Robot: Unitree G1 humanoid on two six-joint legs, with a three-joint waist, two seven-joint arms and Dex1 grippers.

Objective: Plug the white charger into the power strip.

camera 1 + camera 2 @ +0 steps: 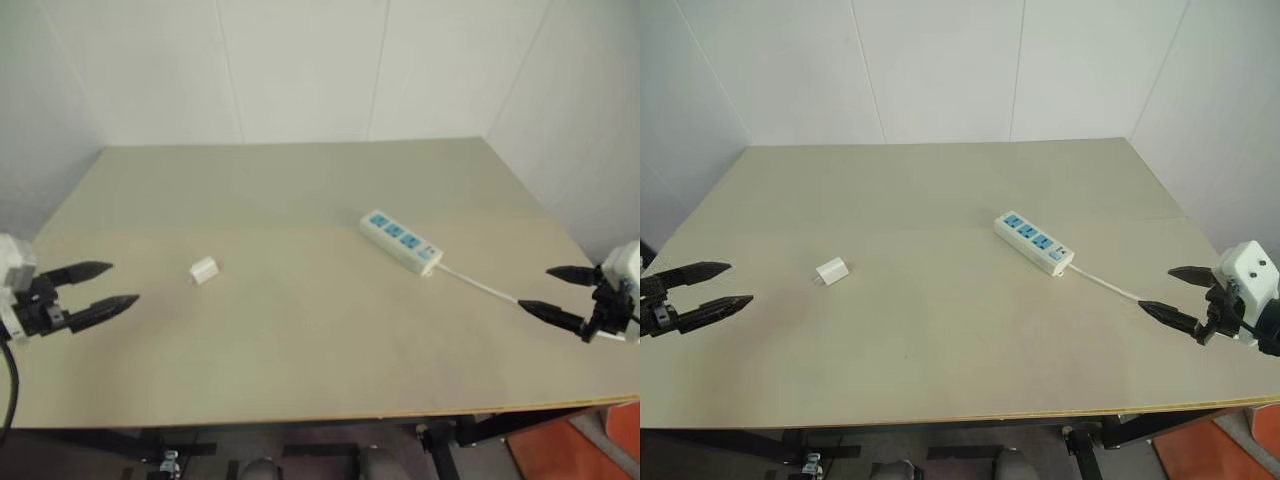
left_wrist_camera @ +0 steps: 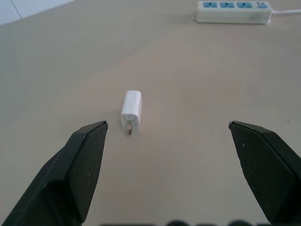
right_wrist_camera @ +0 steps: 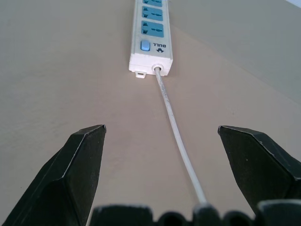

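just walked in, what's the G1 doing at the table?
Nothing is held yet. The white charger lies alone on the table, prongs toward the left gripper, which is open and short of it. The power strip lies apart to the right, all three blue sockets empty, its cord trailing toward the right gripper, also open and touching nothing. Plugging in hasn't started.

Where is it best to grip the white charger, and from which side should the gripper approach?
Probably across the white charger's two long flat sides, near the middle. It lies flat with its prongs toward the open left gripper, so that gripper can come straight ahead, keeping the prong end free.
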